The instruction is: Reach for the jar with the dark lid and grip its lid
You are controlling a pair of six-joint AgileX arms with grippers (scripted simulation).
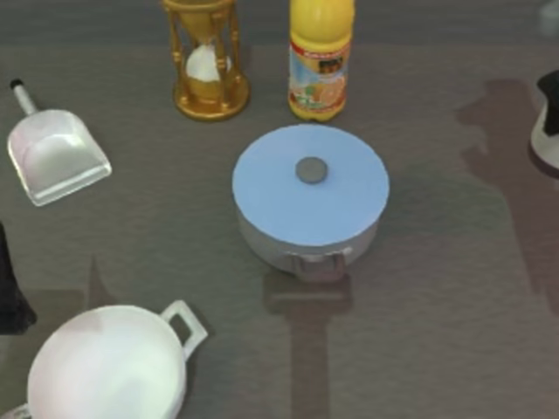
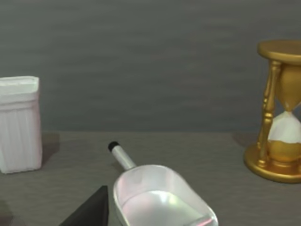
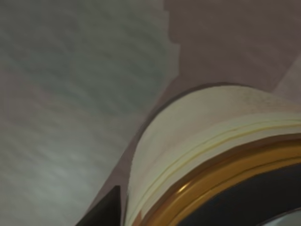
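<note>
The jar stood at the table's right edge, close by the right gripper, its opening impossible to tell, the left arm parked far left

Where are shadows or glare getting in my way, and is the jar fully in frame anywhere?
Top view: arm shadows darken the table below the blue-lidded pot and at the right, and the right edge cuts off the jar. Right wrist view: the jar's label crowds the frame, and the lid is only partly in. Left wrist view: soft sheen on the scoop, no jar.
</note>
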